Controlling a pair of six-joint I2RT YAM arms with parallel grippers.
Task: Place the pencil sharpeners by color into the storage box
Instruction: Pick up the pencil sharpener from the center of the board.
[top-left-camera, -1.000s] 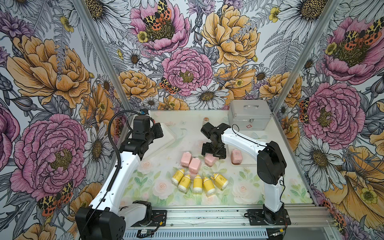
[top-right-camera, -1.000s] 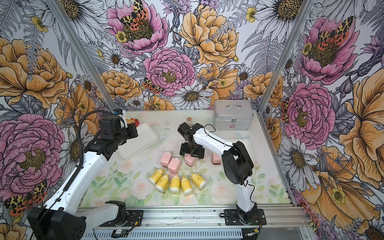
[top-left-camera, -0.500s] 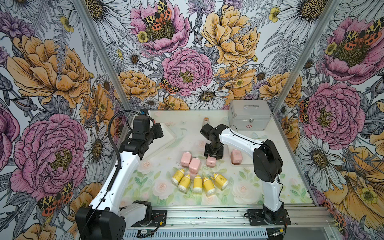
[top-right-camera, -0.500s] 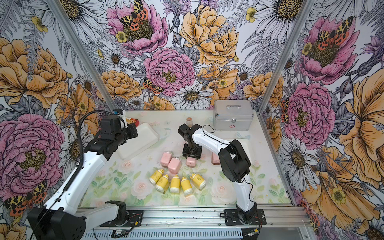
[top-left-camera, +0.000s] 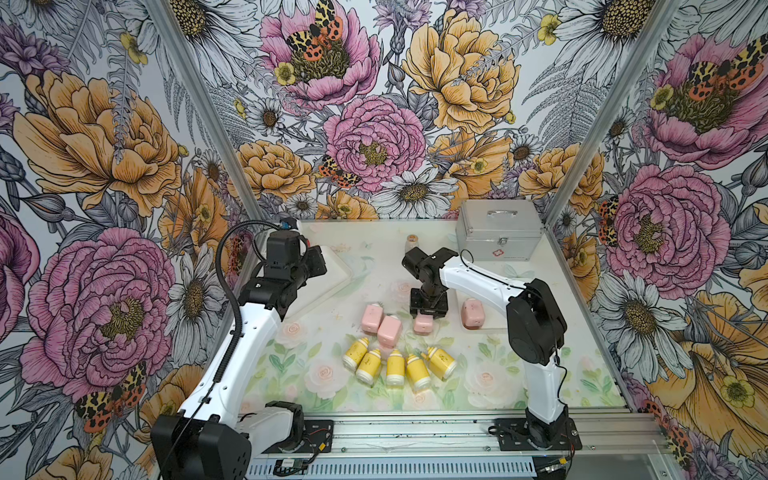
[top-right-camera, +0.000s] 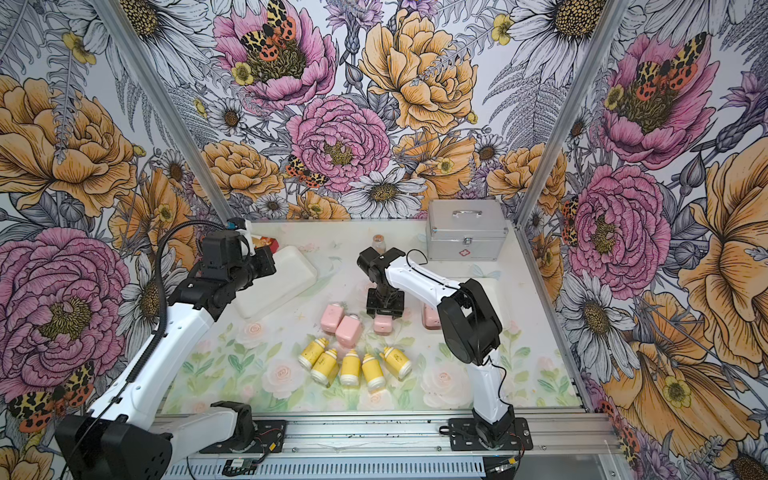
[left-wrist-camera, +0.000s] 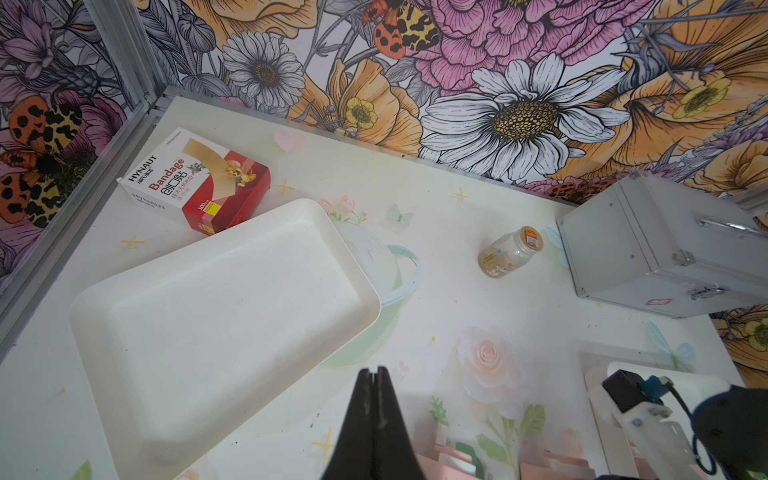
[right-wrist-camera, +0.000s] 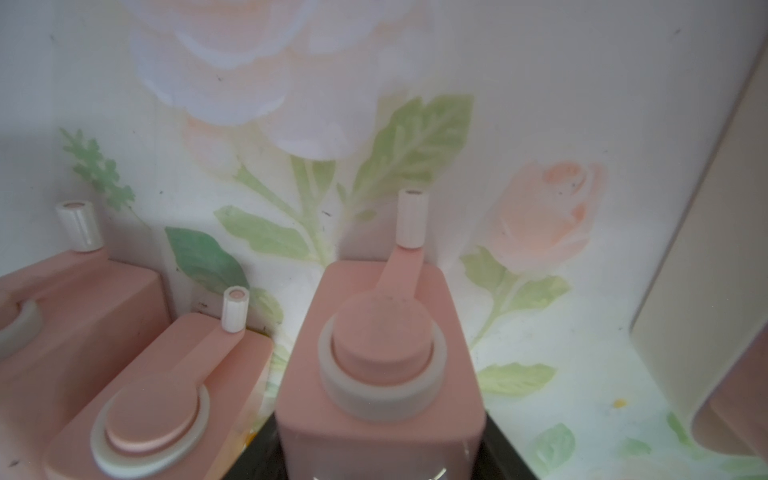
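Since a second ago the right gripper (top-left-camera: 427, 319) has drawn its jaws in, and now they pinch one pink sharpener (top-left-camera: 424, 326) standing on the table. The right wrist view shows this closely, with dark fingers (right-wrist-camera: 249, 461) at both sides of its body; in both top views the wrist covers the grip. Two other pink sharpeners (top-left-camera: 389, 330) stand just beside it. A fourth pink sharpener (top-left-camera: 473, 314) lies beyond the arm on a pale tray (top-left-camera: 494, 322). Five yellow sharpeners (top-left-camera: 395, 368) lie in a row nearer the rail. The left wrist view shows the left gripper (left-wrist-camera: 376, 380), its jaws pressed together over the white tray (left-wrist-camera: 95, 299), and the bandage box (left-wrist-camera: 195, 183) in full.
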